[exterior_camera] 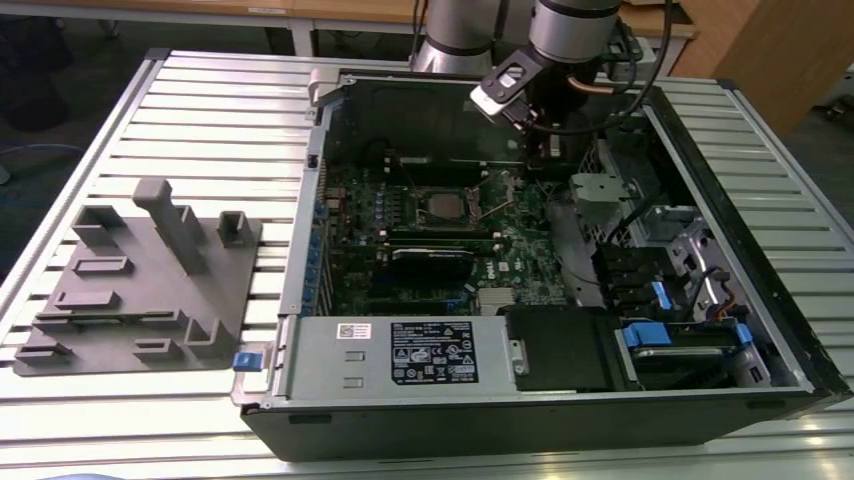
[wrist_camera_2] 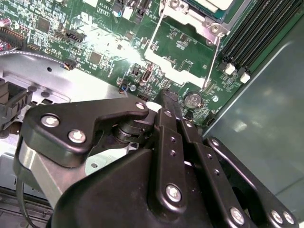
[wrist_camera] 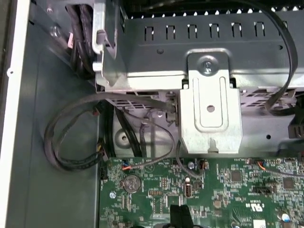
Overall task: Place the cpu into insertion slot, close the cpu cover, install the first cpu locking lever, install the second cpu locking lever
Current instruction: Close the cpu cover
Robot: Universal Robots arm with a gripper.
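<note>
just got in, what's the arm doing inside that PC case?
The gripper, shut and holding nothing, hangs over the green motherboard inside the open PC case, near the insertion slot. The cpu cover looks open, swung out away from the slot; whether the wire levers are latched can't be told.

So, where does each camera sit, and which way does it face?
Exterior view: off the arm, looking down into the open computer case; the arm reaches in.
Second wrist view: on the wrist, looking along the gripper to the circuit board.
First wrist view: on the wrist, facing a metal bracket; the gripper shows.
Both wrist views share gripper and circuit board.
</note>
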